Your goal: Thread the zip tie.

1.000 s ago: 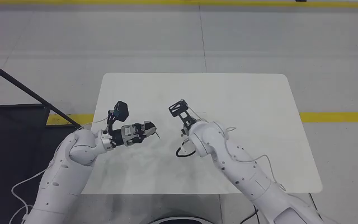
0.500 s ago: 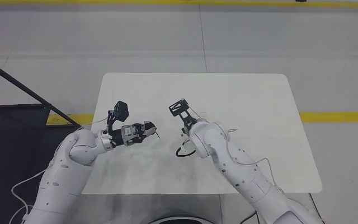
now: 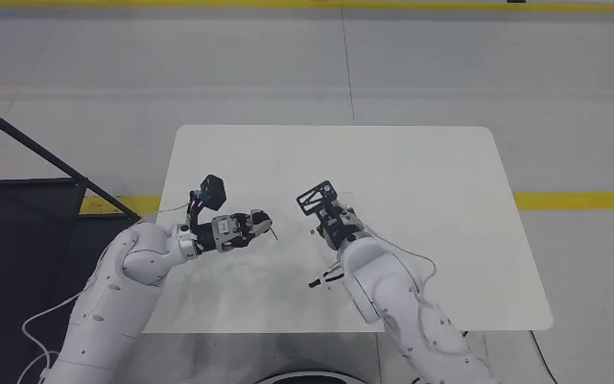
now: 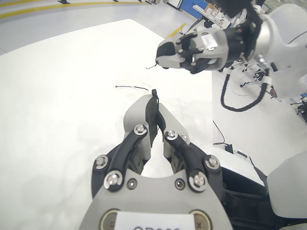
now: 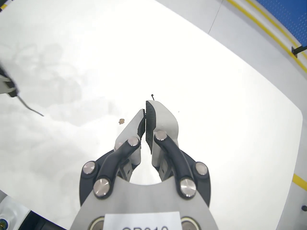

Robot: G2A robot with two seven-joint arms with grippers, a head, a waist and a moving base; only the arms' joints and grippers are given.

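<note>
While a loose tie (image 4: pixel 132 87) lies on the surface (image 4: pixel 60 72) beyond them, closed left jaws pinch the zip tie (image 4: pixel 154 92), its length pointing ahead toward closed right jaws pinching another strand (image 4: pixel 151 67).

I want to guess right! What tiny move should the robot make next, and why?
Probably ease the left end effector toward the right end effector: the zip tie tip it pinches and the head the right one pinches sit apart, not yet threaded.
</note>
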